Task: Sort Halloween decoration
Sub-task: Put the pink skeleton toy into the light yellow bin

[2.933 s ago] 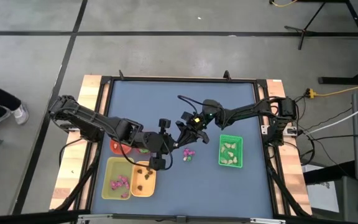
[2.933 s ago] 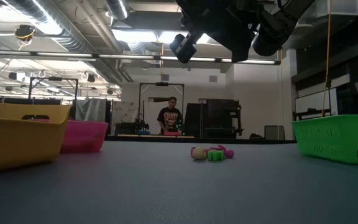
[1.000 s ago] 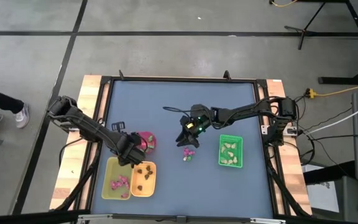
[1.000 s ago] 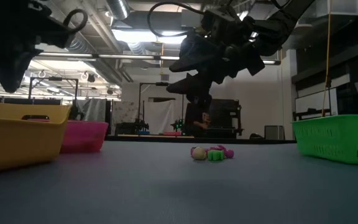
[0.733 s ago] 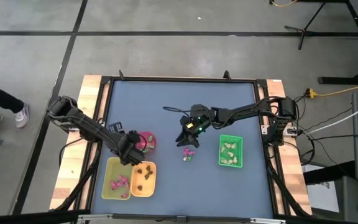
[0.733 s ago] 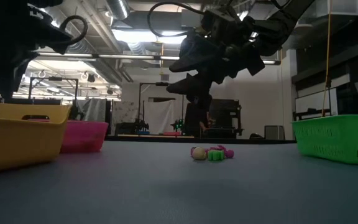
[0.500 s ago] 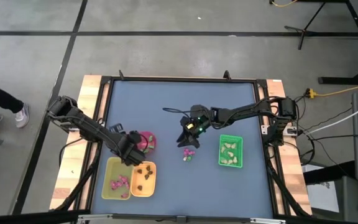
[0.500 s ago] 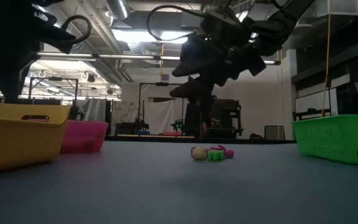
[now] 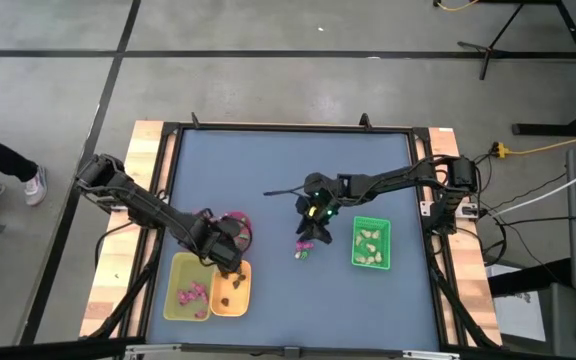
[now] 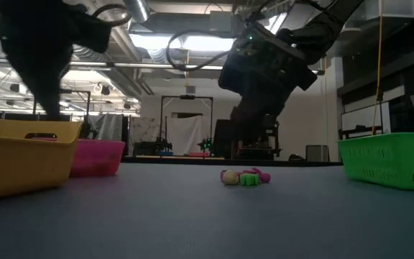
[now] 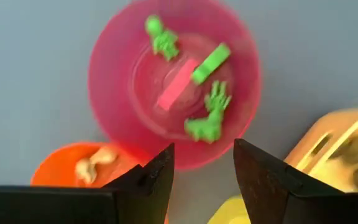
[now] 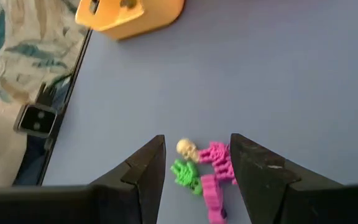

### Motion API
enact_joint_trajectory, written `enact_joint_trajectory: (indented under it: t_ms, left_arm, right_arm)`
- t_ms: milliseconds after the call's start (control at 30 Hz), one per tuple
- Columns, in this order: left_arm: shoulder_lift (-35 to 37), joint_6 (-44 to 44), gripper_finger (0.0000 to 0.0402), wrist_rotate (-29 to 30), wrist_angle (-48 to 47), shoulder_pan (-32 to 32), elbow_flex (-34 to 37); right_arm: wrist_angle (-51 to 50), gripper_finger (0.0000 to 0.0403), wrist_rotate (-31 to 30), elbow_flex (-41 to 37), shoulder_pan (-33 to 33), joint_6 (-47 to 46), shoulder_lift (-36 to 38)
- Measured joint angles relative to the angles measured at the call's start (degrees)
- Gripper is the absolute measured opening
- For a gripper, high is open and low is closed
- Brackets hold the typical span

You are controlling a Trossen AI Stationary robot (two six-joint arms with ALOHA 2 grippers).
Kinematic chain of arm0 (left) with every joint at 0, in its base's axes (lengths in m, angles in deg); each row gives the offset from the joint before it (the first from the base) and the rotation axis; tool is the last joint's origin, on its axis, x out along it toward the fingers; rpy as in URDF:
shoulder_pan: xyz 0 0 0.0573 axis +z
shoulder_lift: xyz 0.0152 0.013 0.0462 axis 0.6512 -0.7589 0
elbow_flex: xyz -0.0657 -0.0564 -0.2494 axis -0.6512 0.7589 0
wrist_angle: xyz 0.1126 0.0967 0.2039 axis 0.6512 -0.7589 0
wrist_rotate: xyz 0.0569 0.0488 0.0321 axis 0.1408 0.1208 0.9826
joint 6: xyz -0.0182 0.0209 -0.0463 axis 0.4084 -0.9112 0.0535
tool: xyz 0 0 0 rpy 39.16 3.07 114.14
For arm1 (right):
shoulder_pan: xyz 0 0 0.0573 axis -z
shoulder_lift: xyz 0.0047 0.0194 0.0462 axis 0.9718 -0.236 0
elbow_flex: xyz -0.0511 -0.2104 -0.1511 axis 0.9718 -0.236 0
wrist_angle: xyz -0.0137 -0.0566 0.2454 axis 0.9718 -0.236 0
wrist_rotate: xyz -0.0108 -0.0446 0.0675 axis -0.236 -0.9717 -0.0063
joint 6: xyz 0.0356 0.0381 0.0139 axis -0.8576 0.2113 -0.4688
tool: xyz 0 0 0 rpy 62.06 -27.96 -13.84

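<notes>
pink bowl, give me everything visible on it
The pink bowl is round, magenta, looks like glossy plastic, and sits upright on the blue table. Inside lie two green skeleton-like trinkets, a green bar and a pink bar. An orange bowl sits right beside its rim; whether they touch is unclear. The open left gripper hovers by its edge, not touching it.

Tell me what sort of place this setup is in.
Most likely a robotics lab or workshop. The blue table stands on a bare concrete floor, exposed ceiling ducts run overhead, and equipment racks stand in the room behind.
</notes>
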Motion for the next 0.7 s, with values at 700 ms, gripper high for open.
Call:
enact_joint_trajectory:
  t_ms: [700]
  left_arm:
    - [0.0, -0.44, 0.0148, 2.27, 9.85, 0.0, 0.0]
  right_arm:
    - [-6.03, 0.0179, -24.79, 0.0, -14.57, 24.68, 0.0]
